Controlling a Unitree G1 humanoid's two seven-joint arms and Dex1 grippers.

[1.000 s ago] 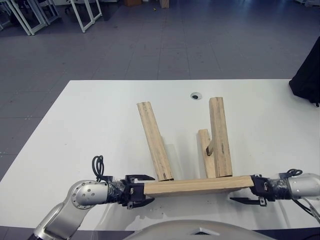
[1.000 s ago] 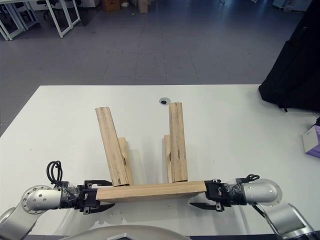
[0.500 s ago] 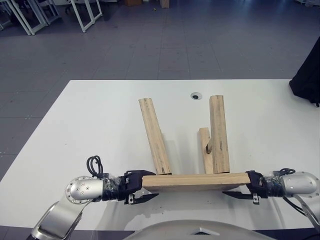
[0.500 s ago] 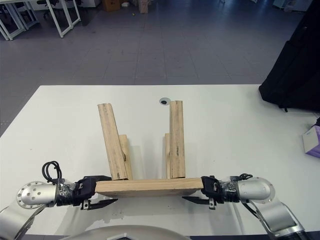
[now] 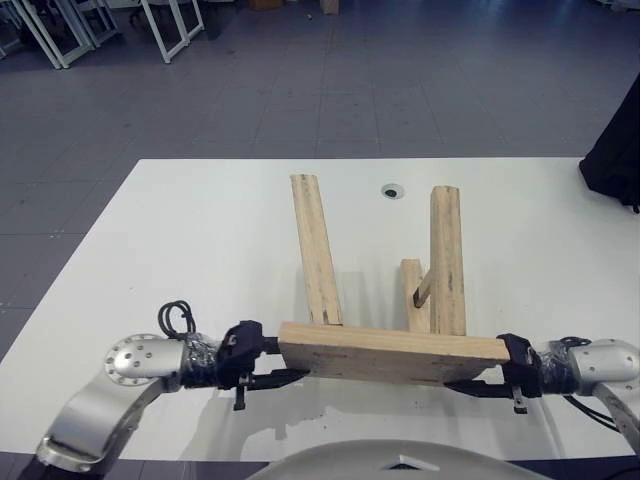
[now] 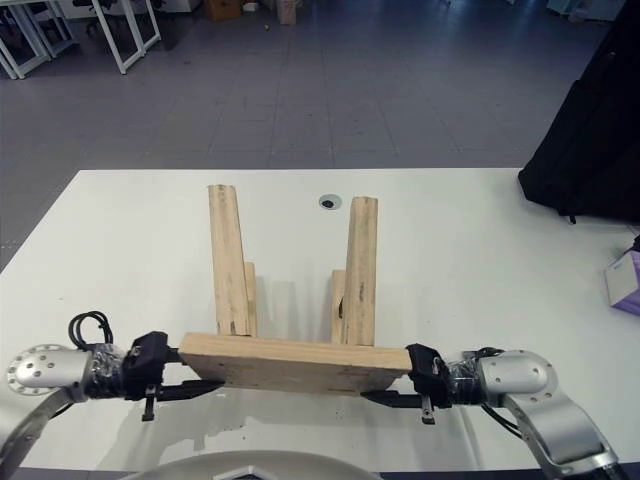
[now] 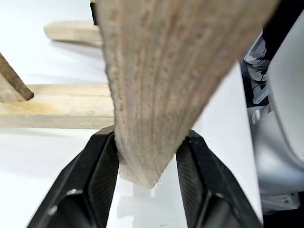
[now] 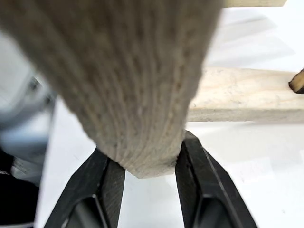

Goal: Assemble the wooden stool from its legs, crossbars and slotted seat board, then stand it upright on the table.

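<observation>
1. The seat board is at lower centre, its legs pointing toward the frame's top over the worktop.
2. The left hand and right hand each clamp a board end.
3. Uneven tilting may twist the possibly loose legs out.

Stereo head pair above the seat board, facing forward and down, wrist cameras close at its ends, all sharing it.
</observation>
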